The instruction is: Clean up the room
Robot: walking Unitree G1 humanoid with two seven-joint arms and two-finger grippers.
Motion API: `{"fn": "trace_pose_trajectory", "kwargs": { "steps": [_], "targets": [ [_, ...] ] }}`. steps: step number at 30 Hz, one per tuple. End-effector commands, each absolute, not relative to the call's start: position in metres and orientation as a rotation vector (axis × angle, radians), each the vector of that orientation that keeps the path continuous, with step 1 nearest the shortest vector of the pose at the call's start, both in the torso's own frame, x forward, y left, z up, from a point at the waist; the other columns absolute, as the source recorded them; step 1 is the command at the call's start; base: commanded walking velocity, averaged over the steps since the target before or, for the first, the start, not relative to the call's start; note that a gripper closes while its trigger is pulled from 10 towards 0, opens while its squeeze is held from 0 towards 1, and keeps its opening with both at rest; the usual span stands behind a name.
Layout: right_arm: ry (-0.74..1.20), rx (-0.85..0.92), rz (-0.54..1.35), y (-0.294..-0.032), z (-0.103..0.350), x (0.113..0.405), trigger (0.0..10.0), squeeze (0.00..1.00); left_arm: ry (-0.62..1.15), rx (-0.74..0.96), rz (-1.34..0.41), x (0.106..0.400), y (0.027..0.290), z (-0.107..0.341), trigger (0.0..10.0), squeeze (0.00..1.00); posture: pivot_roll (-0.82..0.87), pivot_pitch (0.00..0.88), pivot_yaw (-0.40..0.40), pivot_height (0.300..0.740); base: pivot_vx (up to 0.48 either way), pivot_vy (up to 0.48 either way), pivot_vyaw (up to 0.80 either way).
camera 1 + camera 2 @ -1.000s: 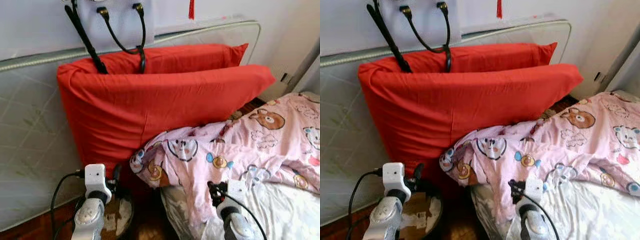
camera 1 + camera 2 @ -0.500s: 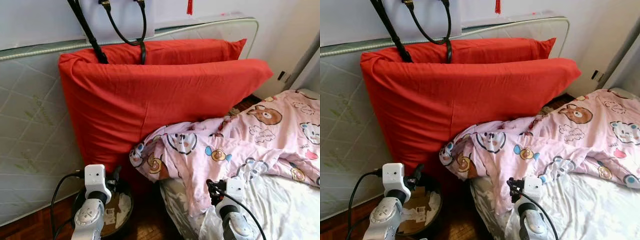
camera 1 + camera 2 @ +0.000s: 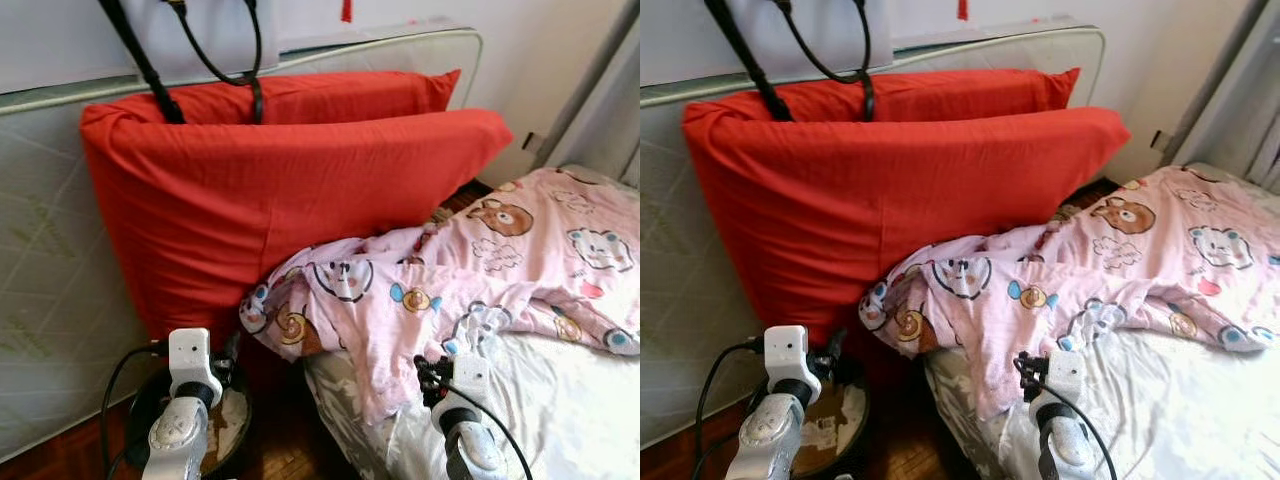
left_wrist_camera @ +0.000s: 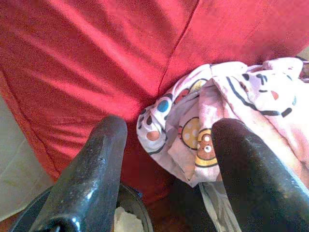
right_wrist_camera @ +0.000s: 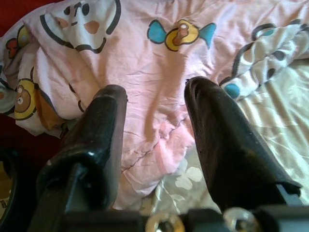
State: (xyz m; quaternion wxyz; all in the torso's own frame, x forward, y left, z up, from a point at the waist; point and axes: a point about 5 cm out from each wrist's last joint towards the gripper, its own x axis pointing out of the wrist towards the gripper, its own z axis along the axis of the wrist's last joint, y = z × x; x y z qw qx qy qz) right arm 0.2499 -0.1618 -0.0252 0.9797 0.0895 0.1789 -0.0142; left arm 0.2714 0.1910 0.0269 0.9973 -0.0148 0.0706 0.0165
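Note:
A pink cartoon-print blanket lies crumpled over the corner of a bed with a pale sheet. One large folded red pad leans upright against a quilted mattress behind it. My left gripper is open and held low, facing the red pad and the blanket's hanging corner. My right gripper is open just above the blanket's edge, nothing between its fingers. Both silver wrists show at the bottom of the eye views.
A black round bin with paper scraps stands on the wooden floor under my left arm. A white bag with black handles hangs above the pad. A white wall and a grey curtain close the right side.
The whole picture has shifted left, so the camera has turned right and more of the bed shows. Both arms keep their pose; the grippers stay open.

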Motion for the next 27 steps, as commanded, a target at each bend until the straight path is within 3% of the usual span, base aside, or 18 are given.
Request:
{"fn": "trace_pose_trajectory", "kwargs": {
  "steps": [1, 8, 12, 27],
  "targets": [
    [0.352, 0.18, -0.016, -0.1595, -0.023, 0.2523, 10.0, 0.0, 0.163, -0.032, 0.029, 0.2714, 0.1895, 0.0239, 10.0, 0.0, -0.01, 0.004, -0.055, 0.658, 0.0, 0.0, 0.0],
    [0.389, 0.168, -0.011, -0.1544, -0.0262, 0.2517, 10.0, 0.0, 0.161, -0.032, 0.026, 0.2722, 0.1887, 0.0247, 10.0, 0.0, -0.01, 0.003, -0.055, 0.658, 0.0, 0.0, 0.0],
    [0.409, 0.167, -0.011, -0.156, -0.0286, 0.2502, 10.0, 0.0, 0.162, -0.034, 0.022, 0.2724, 0.1869, 0.0247, 10.0, 0.0, -0.01, 0.009, -0.056, 0.633, 0.0, 0.0, 0.0],
    [0.416, 0.183, -0.015, -0.1592, -0.0309, 0.2476, 10.0, 0.0, 0.165, -0.031, 0.019, 0.2728, 0.1859, 0.025, 10.0, 0.0, -0.01, 0.019, -0.058, 0.633, 0.0, 0.0, 0.0]
  ]
}}
